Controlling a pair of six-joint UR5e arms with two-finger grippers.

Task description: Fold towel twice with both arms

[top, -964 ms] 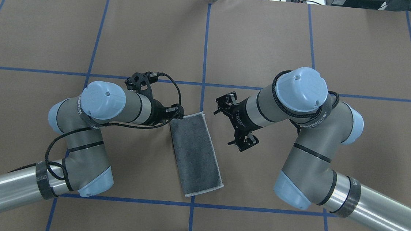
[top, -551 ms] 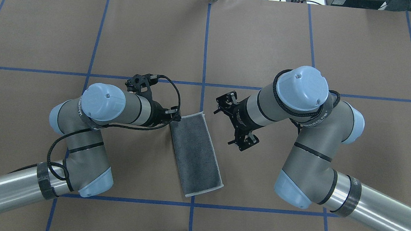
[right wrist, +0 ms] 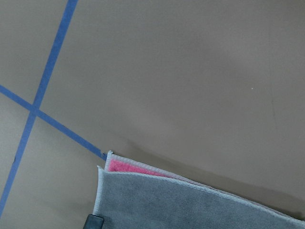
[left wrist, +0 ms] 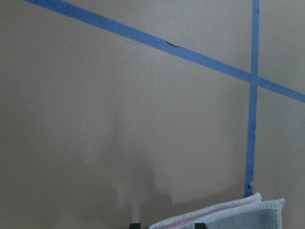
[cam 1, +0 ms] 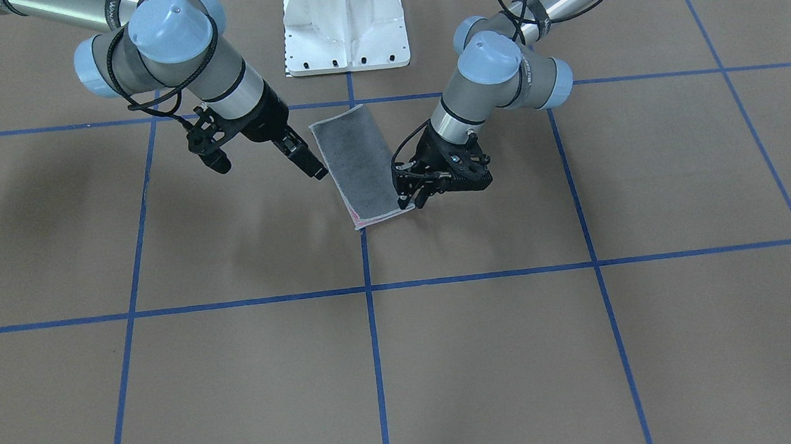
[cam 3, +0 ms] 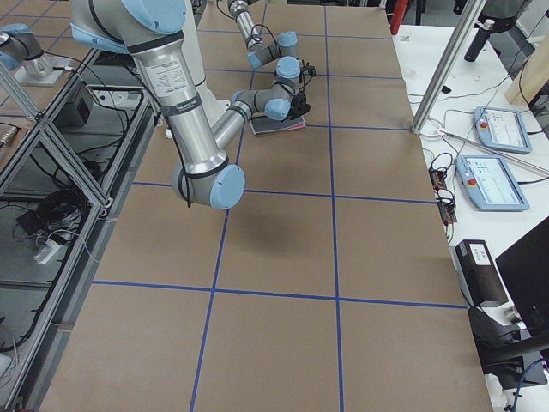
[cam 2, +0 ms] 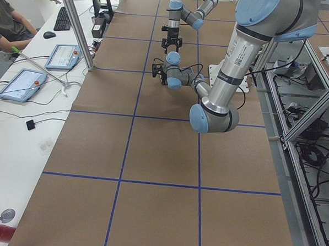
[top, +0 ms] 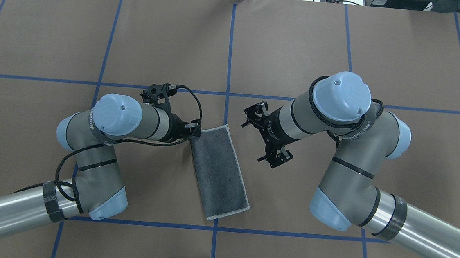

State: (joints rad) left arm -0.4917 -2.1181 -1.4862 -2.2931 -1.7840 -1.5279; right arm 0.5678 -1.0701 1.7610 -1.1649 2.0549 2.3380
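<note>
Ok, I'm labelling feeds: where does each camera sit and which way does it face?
Front-facing: across the table, facing the base; left arm on its right.
Overhead: behind the robot, looking down on the towel; right arm at right.
Exterior left: table's end, looking along it; left arm near.
Exterior right: opposite end; right arm near.
Left wrist: looks at a towel corner; fingertips at bottom.
Right wrist: likewise; pink layer shows.
Shared: both wrist views show towel corners.

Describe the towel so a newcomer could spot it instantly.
On the brown table gridded with blue tape, look between the left arm and right arm. The towel is the only cloth: a narrow folded rectangle, dark grey on top, light hem, pink showing at one corner.
</note>
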